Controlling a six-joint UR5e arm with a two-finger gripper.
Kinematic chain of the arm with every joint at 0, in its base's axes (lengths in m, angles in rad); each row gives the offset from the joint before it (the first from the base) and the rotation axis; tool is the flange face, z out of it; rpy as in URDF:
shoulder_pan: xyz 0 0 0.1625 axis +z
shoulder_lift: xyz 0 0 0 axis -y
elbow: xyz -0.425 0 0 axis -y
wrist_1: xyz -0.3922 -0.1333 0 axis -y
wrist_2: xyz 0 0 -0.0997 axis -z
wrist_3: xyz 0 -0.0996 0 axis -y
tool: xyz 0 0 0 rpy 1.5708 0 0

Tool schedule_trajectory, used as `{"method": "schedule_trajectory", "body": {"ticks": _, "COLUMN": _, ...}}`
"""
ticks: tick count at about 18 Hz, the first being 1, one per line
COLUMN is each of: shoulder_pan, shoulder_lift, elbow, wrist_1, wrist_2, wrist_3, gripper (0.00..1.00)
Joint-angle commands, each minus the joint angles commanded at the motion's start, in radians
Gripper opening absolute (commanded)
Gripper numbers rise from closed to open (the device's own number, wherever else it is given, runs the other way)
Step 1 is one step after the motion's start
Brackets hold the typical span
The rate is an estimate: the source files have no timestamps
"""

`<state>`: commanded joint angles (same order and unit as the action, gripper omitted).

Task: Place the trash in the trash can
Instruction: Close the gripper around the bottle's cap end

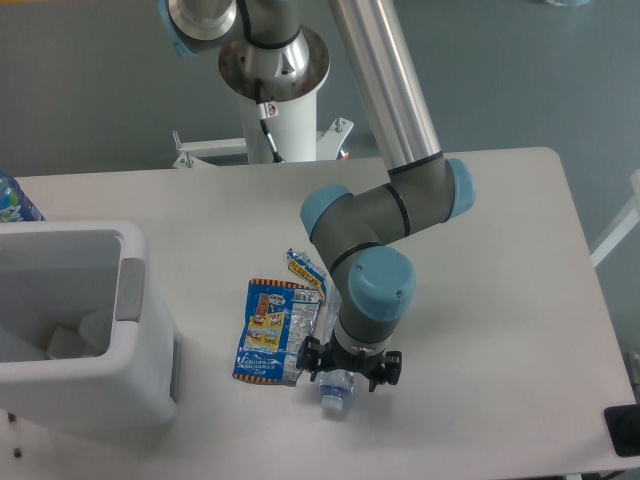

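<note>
Bottle (334, 388) lies on the table (520, 300), mostly hidden under the wrist; cap end pokes out below. Wrapper (272, 330) flat, touching its left side. Gripper (349, 366) directly over bottle, fingers spread, one each side; contact unclear. Bin (110, 385) at left edge, well apart.

white table (500, 250), blue-label bottle (14, 200) far left

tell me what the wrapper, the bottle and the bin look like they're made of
Snack wrapper: thin printed film, blue and yellow, with crinkled silver foil lining showing.
Bottle: clear, see-through plastic, mostly hidden under the gripper.
Trash can: likely moulded white plastic, smooth with rounded corners.
</note>
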<state>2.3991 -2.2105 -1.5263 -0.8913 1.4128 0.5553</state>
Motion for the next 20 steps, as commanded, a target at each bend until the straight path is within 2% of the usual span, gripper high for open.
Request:
{"method": "schedule_trajectory", "body": {"ticks": 5, "shoulder_pan": 0.000, "shoulder_lift": -0.002, "elbow": -0.008, "wrist_1": 0.009, "wrist_2": 0.000, "wrist_3": 0.002, "gripper": 0.85}}
{"method": "schedule_trajectory", "body": {"ticks": 6, "shoulder_pan": 0.000, "shoulder_lift": 0.000, "elbow": -0.008, "wrist_1": 0.011, "wrist_2": 0.000, "wrist_3": 0.002, "gripper": 0.85}}
{"method": "schedule_trajectory", "body": {"ticks": 10, "shoulder_pan": -0.005, "shoulder_lift": 0.000, "elbow": -0.008, "wrist_1": 0.009, "wrist_2": 0.012, "wrist_3": 0.003, "gripper": 0.69}}
{"method": "schedule_trajectory", "body": {"ticks": 15, "shoulder_pan": -0.009, "shoulder_lift": -0.002, "elbow": -0.008, "wrist_1": 0.011, "wrist_2": 0.031, "wrist_3": 0.003, "gripper": 0.62}}
{"method": "schedule_trajectory", "body": {"ticks": 20, "shoulder_pan": -0.009, "shoulder_lift": -0.002, "elbow": -0.008, "wrist_1": 0.009, "wrist_2": 0.034, "wrist_3": 0.006, "gripper": 0.60}}
